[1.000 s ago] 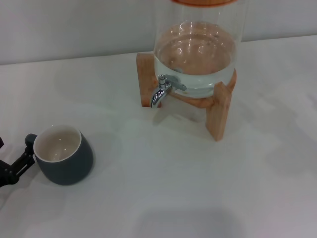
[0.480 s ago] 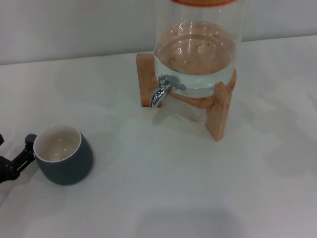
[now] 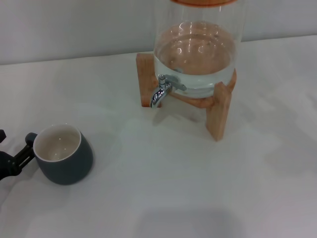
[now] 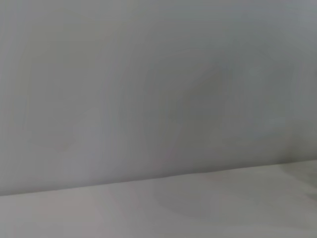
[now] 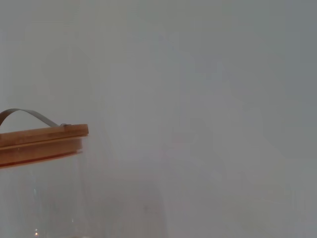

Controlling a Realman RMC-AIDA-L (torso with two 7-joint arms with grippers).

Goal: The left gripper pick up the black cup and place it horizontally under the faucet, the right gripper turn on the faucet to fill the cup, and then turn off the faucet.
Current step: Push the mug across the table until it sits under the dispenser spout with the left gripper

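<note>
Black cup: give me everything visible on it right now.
The black cup is a rounded, dark slate-grey mug, apparently glazed ceramic, with a cream-white inside that looks empty. It stands upright on the white table, near the front left, well away from the faucet. Its small loop handle points left, where the left gripper reaches in from the edge; one dark finger appears to meet the handle, but a firm grip cannot be confirmed. Nothing else touches it.

The black cup (image 3: 64, 154) is showing a matt slate outside and a glossy cream glaze within. The faucet (image 3: 162, 89) is gleaming as polished chrome on a clear glass dispenser (image 3: 198, 49), which is sitting in a smooth pale wooden stand (image 3: 219, 113) under a wooden lid (image 5: 42, 141).
</note>
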